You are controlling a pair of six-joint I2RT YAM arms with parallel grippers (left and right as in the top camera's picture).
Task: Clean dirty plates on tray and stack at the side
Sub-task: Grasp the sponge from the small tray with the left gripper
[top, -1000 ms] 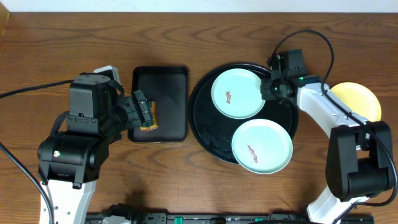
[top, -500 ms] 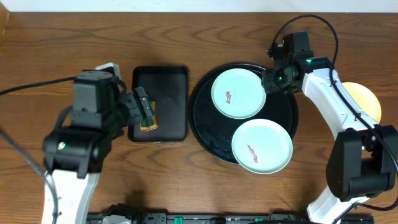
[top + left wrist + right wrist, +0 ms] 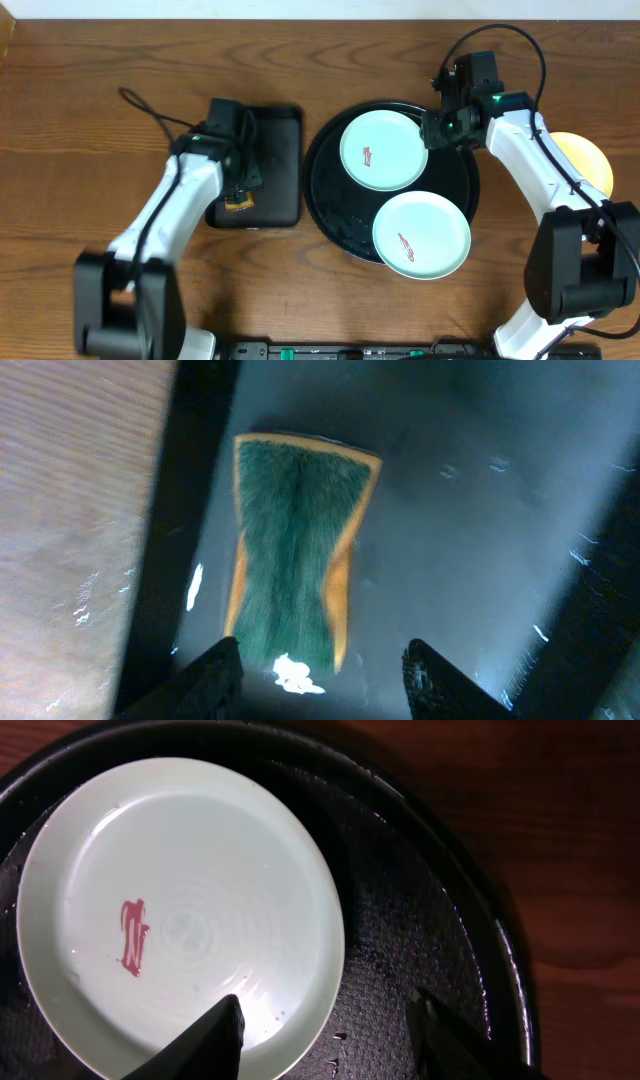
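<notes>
The far mint plate and the near mint plate sit just beside each other and fill most of the round tray. That leaves bare floor on its left and a narrow band on the right, where the right claw straddles the far plate's edge by the raised rim. The left arm lies over the rectangular tray, with the left claw spread around the sponge close to the left wall, and bare desk runs between the trays and along the near side.

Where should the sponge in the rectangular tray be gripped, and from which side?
Across its narrow waist, from straight above. The sponge lies flat, green face up, in the rectangular tray; its long yellow sides pinch inward mid-length, giving the left claw two opposed faces.
</notes>
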